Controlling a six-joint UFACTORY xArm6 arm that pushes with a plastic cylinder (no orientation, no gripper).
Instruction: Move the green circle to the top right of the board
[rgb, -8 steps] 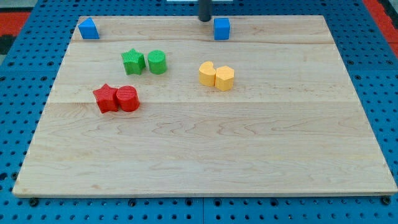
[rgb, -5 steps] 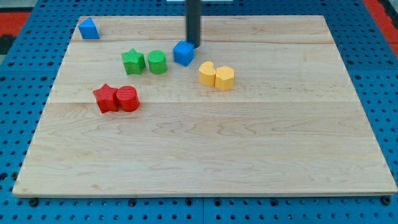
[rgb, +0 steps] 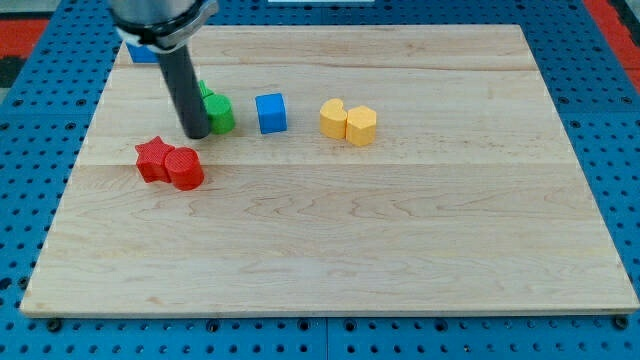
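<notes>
The green circle (rgb: 222, 114) lies in the upper left part of the wooden board (rgb: 400, 230), just right of my rod. A sliver of the green star (rgb: 205, 92) shows just above it. My tip (rgb: 197, 134) touches the board at the circle's left side, just above the red blocks. A blue cube (rgb: 270, 113) sits to the right of the green circle.
A red star (rgb: 152, 159) and a red cylinder (rgb: 185, 168) sit together below my tip. Two yellow blocks (rgb: 348, 121) lie right of the blue cube. Another blue block (rgb: 140, 52) is partly hidden by the arm at the top left.
My rod swept from the top middle down to the left. The blue cube was pushed down-left. The green blocks and the red blocks have shifted a little to the left.
</notes>
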